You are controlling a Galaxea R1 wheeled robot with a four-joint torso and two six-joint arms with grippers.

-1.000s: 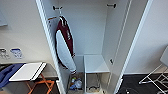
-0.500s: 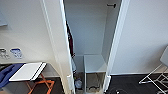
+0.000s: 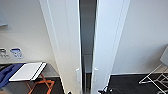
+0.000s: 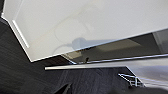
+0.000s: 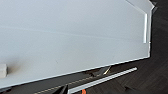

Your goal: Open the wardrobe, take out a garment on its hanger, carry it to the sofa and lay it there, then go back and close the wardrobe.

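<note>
We can read no brand, label or writing anywhere; the two small blue-and-white fittings (image 3: pixel 16 53) on the left wall are too blurred to tell whether they carry any. The wardrobe (image 3: pixel 65 37) stands straight ahead of us and close, its two white doors nearly together, with a narrow dark gap (image 3: pixel 87 32) between their inner edges through which a pale shelf edge shows low down. Each door carries a small white bar handle just beside that gap, the left handle (image 3: pixel 78 75) and the right handle (image 3: pixel 95 74) at about the same height. In the left wrist view a door's white panel (image 4: pixel 82 25) looms large with its edge above the dark floor (image 4: pixel 22 72), and in the right wrist view the other door (image 5: pixel 70 37) does the same, its bar handle (image 5: pixel 145 28) near the door's edge. At the near bottom of the head view dark parts of our arms show below each door, but we cannot tell how far either pincer is open; neither holds anything. To the left there is a white board (image 3: pixel 26 71) on orange crossed legs with blue cloth (image 3: pixel 7 73) beside it; to the right a white wire rack (image 3: pixel 156 77) stands on the dark floor, with open floor between it and the wardrobe.
</note>
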